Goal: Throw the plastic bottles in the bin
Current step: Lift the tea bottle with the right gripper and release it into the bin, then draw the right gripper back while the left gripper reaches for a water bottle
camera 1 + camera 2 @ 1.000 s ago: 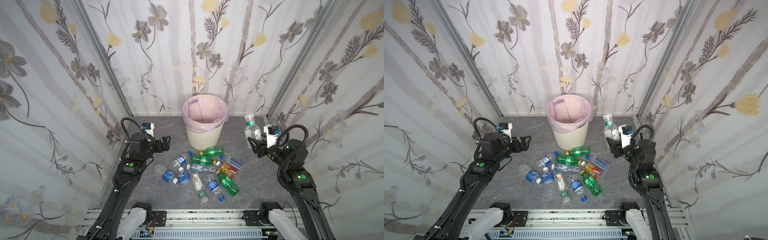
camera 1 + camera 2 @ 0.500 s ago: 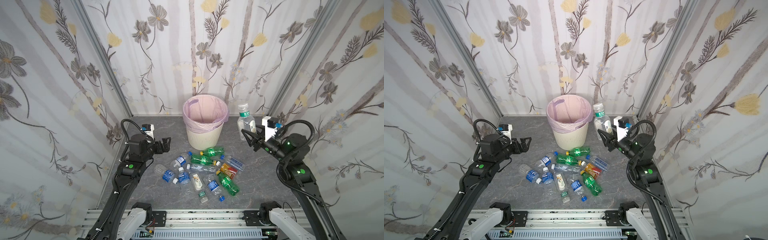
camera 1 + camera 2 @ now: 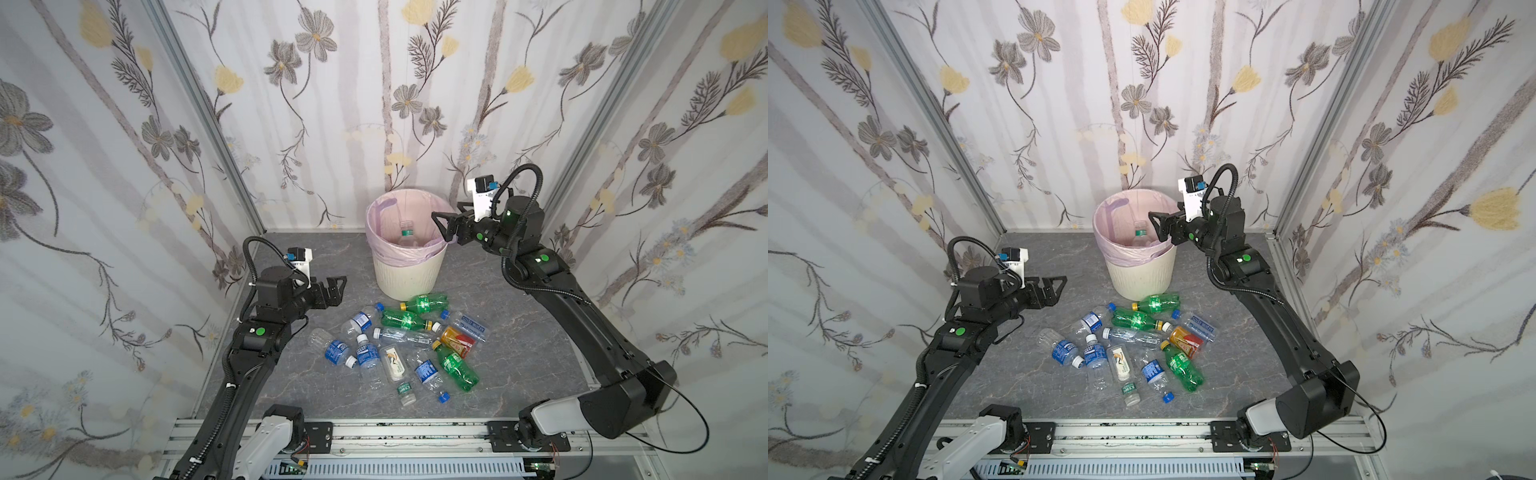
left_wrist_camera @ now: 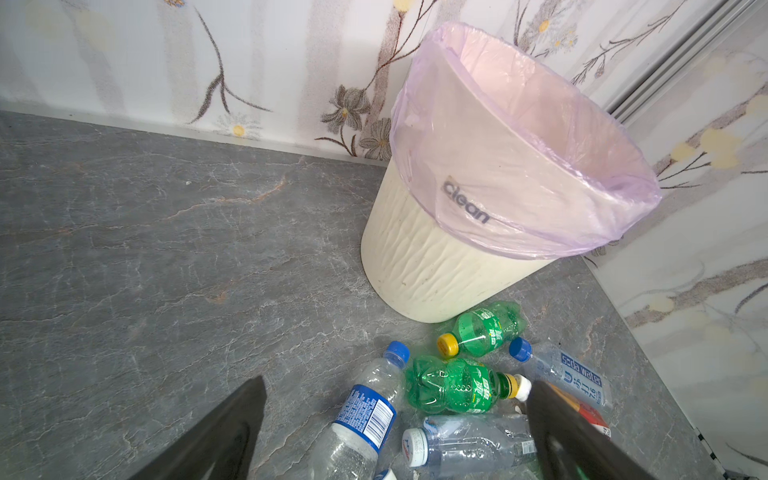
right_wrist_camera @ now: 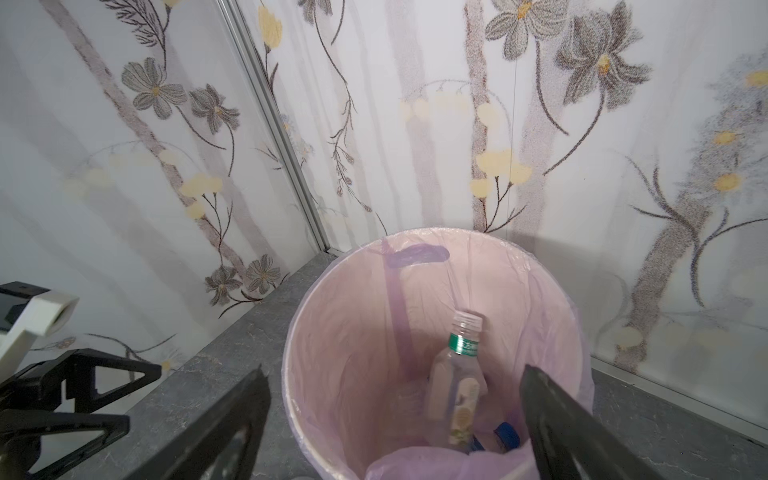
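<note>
Clear green-banded plastic bottle (image 5: 457, 374) is inside round cream ribbed pink-lined bin (image 3: 405, 278). Right gripper (image 3: 439, 226) at bin's rim: spread, empty. Left gripper (image 3: 338, 291) near bin: spread, empty.

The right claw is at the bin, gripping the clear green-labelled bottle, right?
Not gripping: the right claw is at the bin but open and empty; the clear green-labelled bottle is inside the bin, as the right wrist view shows.

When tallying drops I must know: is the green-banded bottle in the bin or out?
In: the bottle is below the bin rim, inside the liner; right gripper open.
</note>
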Robot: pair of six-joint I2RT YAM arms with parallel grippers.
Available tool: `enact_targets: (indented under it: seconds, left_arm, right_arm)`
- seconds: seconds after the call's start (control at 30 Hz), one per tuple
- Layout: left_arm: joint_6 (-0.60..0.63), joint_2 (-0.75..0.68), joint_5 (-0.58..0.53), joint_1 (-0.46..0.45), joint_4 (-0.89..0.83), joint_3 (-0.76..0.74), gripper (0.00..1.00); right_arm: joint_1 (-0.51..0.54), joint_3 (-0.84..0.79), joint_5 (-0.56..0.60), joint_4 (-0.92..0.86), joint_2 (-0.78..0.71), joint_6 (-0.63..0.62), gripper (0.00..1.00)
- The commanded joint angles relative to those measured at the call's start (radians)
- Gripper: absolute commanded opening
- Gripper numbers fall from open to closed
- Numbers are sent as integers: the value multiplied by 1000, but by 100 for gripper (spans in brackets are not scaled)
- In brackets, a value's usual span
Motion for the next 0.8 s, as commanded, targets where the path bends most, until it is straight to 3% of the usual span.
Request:
enact_targets:
  seconds: [0.0, 0.43, 0.77]
  left_arm:
    - [33, 20, 29, 0, -6, 18, 100]
    - [145, 116, -39, -23, -89, 34, 97]
    - [236, 218, -89, -128, -152, 71, 96]
  right_arm:
    - [-20, -55, 24, 26, -63, 5, 93]
    - [-113, -394, 43, 4, -333, 6, 94]
    - [-181, -679, 50, 2, -553, -29, 98]
